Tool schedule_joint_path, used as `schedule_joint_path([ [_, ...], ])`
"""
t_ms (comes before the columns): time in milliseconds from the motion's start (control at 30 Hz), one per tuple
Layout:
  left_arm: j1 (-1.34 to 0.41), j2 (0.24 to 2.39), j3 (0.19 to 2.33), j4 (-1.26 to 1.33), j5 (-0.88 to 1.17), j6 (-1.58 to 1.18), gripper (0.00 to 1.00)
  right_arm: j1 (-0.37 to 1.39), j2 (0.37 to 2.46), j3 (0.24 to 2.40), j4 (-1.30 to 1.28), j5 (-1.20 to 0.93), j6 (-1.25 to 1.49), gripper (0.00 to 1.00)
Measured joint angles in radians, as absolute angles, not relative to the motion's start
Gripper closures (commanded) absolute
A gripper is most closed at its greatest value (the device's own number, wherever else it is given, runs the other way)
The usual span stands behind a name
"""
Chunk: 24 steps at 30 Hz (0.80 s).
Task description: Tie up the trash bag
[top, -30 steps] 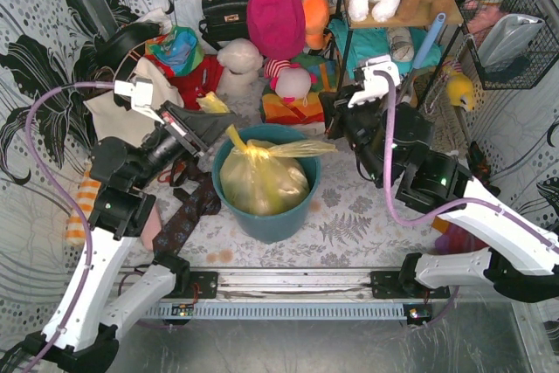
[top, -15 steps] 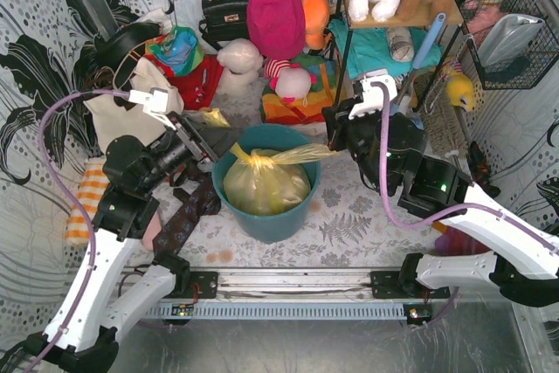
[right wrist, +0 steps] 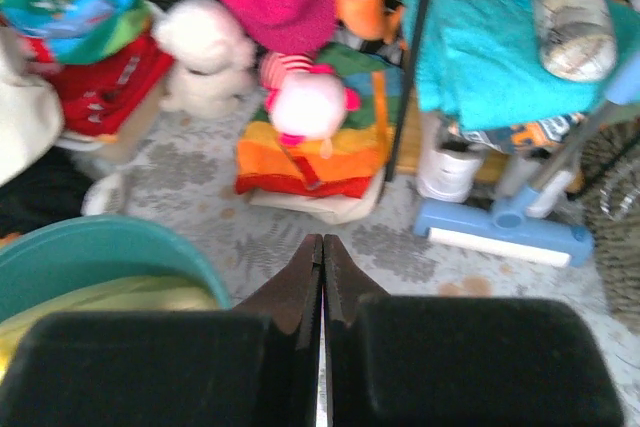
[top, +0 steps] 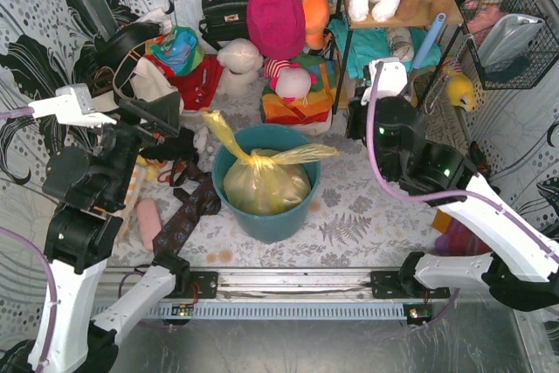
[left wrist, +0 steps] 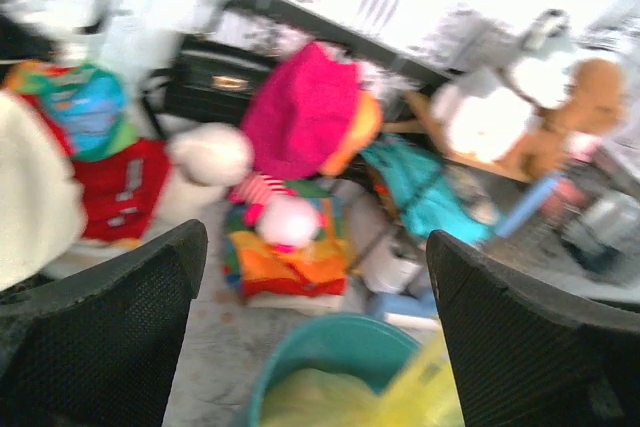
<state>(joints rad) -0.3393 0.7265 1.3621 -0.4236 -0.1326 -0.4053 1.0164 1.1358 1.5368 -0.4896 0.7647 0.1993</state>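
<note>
The trash bag (top: 266, 183) is yellow-green and sits in the teal bin (top: 301, 207), gathered at a knot on top. One loose tail sticks up to the left and another lies out over the bin's right rim. My left gripper (top: 164, 131) hangs left of the bin, open and empty. In the left wrist view its fingers (left wrist: 120, 327) frame the bin (left wrist: 330, 342) and the blurred bag (left wrist: 400, 402) below. My right gripper (right wrist: 322, 239) is shut on nothing, up and to the right of the bin (right wrist: 90, 247), with the bag (right wrist: 110, 297) at lower left.
Stuffed toys, a rainbow cushion (top: 293, 107), a black handbag (top: 225, 10) and a pink bag (top: 275, 15) crowd the back. A shelf unit (top: 393, 32) stands at back right with a blue brush (right wrist: 505, 227) at its foot. Cloths and a dark patterned strip (top: 188, 211) lie left of the bin.
My left gripper has opened, let go of the bag's left tail and drawn back to the left. The right arm has pulled back from the right tail, still shut.
</note>
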Motion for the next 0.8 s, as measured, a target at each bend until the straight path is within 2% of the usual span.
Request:
schedule_joint_path([
  [233, -0.339, 0.811, 1.283, -0.485, -0.408, -0.359, 0.01, 0.740, 1.194, 1.523, -0.588, 0.619, 0.229, 1.00],
  [267, -0.339, 0.828, 1.257, -0.487, -0.427, -0.358, 0.01, 0.695, 1.188, 1.501, -0.587, 0.596, 0.229, 0.97],
  [333, -0.336, 0.852, 1.199, -0.485, -0.453, -0.358, 0.01, 0.598, 1.169, 1.446, -0.584, 0.546, 0.230, 0.84],
  [467, -0.312, 0.871, 1.036, -0.449, -0.478, -0.363, 0.02, 0.426, 1.123, 1.310, -0.561, 0.460, 0.220, 0.35],
  [533, -0.284, 0.870, 0.961, -0.426, -0.483, -0.370, 0.01, 0.357, 1.105, 1.225, -0.526, 0.424, 0.216, 0.18],
  [633, -0.233, 0.870, 0.867, -0.374, -0.493, -0.386, 0.02, 0.271, 1.097, 1.087, -0.469, 0.392, 0.219, 0.05],
  [700, -0.214, 0.866, 0.799, -0.321, -0.513, -0.397, 0.01, 0.217, 1.097, 0.979, -0.414, 0.380, 0.216, 0.02],
  [800, -0.207, 0.850, 0.678, -0.231, -0.559, -0.413, 0.02, 0.168, 1.088, 0.815, -0.303, 0.410, 0.208, 0.02],
])
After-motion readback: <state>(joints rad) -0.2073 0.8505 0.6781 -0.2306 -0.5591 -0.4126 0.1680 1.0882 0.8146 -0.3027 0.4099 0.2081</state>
